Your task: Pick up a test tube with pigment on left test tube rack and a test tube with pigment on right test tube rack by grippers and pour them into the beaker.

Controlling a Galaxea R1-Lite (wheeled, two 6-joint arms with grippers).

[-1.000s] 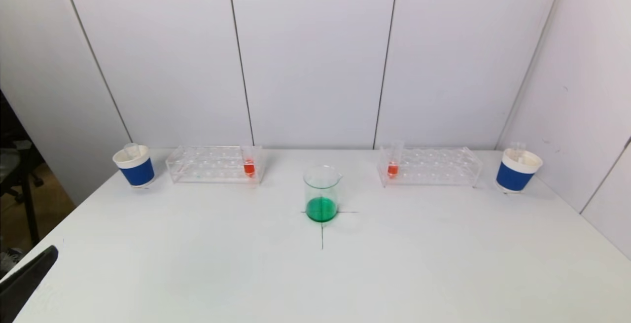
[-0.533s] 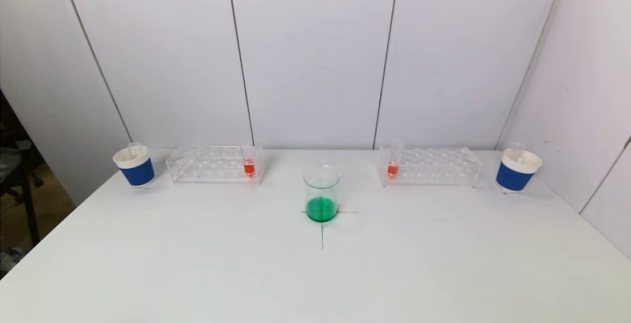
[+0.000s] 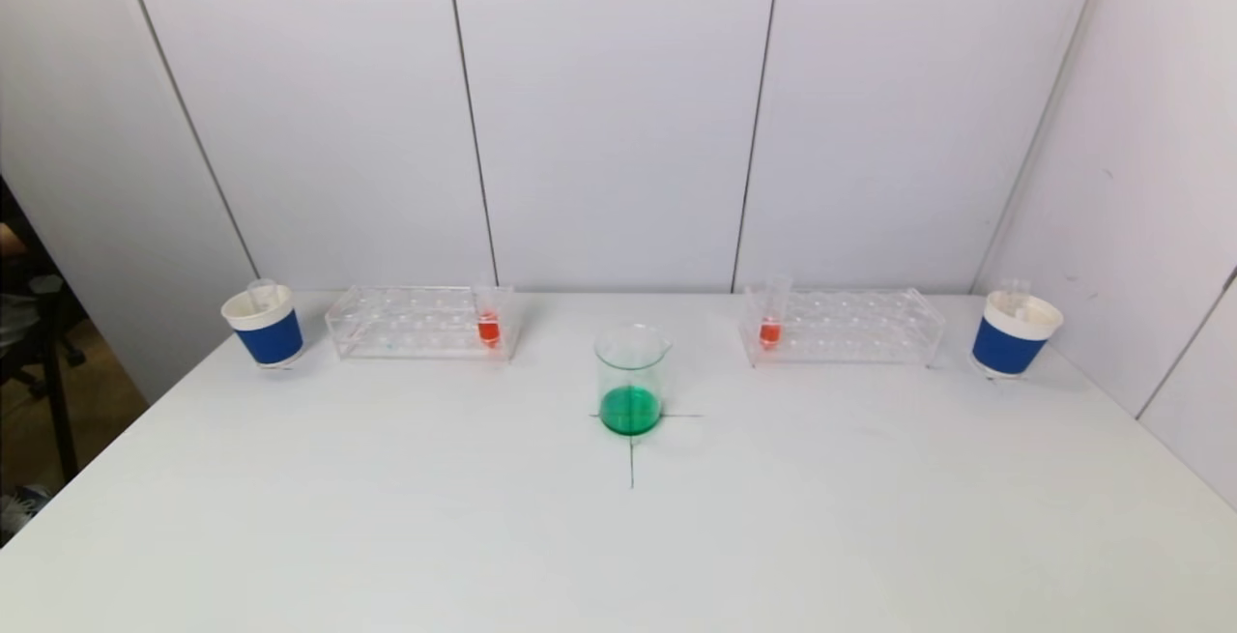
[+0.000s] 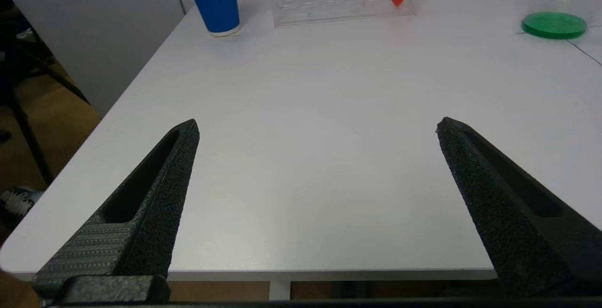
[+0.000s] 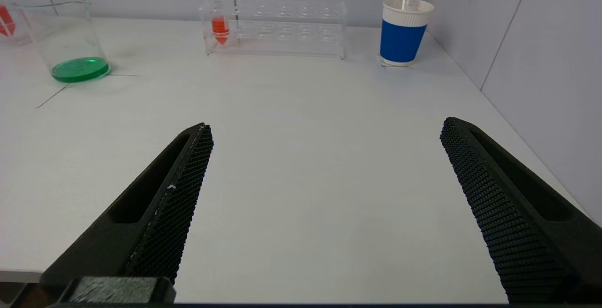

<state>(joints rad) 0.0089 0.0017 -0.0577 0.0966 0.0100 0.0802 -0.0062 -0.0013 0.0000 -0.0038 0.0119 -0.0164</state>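
A glass beaker [image 3: 631, 380] with green liquid stands at the table's middle on a drawn cross. The clear left rack [image 3: 417, 323] holds a test tube with red pigment [image 3: 488, 318] at its inner end; the right rack [image 3: 841, 327] holds another red-pigment tube [image 3: 770, 316] at its inner end. Neither arm shows in the head view. My left gripper [image 4: 317, 127] hangs open and empty over the table's near left edge. My right gripper [image 5: 324, 127] hangs open and empty over the near right part, far from its tube [image 5: 219, 25].
A blue-and-white paper cup [image 3: 264, 325] with an empty tube stands at the far left, another cup [image 3: 1015, 332] at the far right. White wall panels close the back and right side. A dark chair [image 3: 29, 324] stands beyond the table's left edge.
A dark arm part at the head view's lower left corner has withdrawn out of sight. The racks, tubes and beaker have not moved.
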